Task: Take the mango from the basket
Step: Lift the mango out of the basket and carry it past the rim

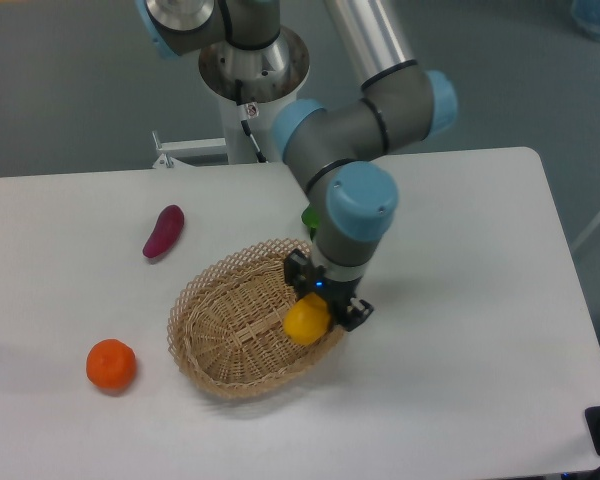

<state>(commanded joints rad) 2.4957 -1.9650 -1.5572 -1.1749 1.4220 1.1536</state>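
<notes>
From the fixed camera, the gripper (318, 306) is clamped on the mango (307, 320), which sits between its black fingers just below the wrist, over the right rim of the basket (230, 330). An orange fruit (111, 365) lies well left.

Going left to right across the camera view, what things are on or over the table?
Orange fruit → purple vegetable → basket → mango, held in the gripper over the basket's right rim.
</notes>
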